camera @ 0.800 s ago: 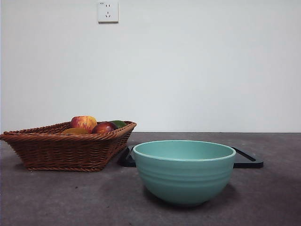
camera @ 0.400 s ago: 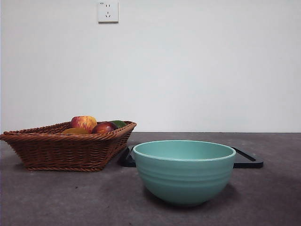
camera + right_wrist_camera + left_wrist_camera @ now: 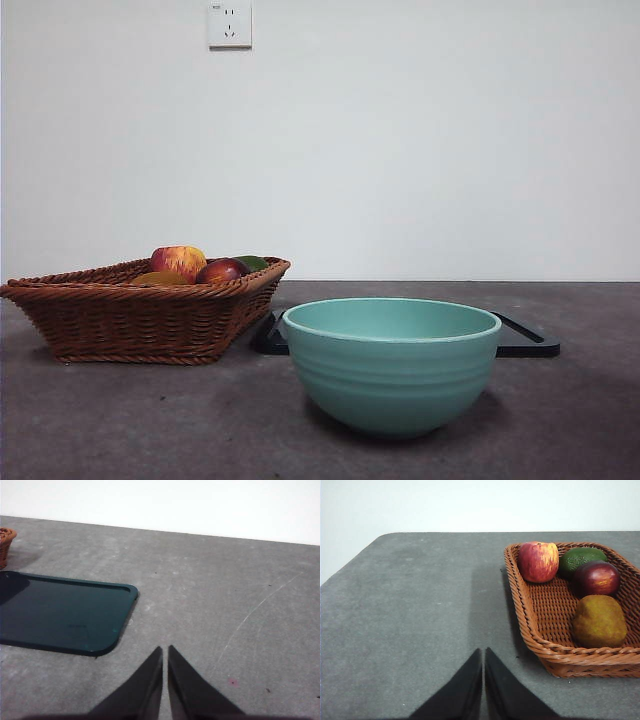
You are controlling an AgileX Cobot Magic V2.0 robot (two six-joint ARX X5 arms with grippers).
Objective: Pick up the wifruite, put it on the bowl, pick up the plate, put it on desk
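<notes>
Left wrist view, wifruite [image 3: 599, 621] in basket [image 3: 540, 640], beside left hand [image 3: 483, 652]

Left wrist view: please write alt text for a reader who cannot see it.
A brown wicker basket on a dark grey desk holds four fruits: an ochre-brown wifruite, a dark red fruit, a green fruit and a red-yellow apple. The left gripper, jaws shut, is over bare desk beside the basket.

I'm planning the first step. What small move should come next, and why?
Probably swing the left gripper, now shut over bare desk, toward the brown fruit in the basket and open it. The bowl is empty.
</notes>
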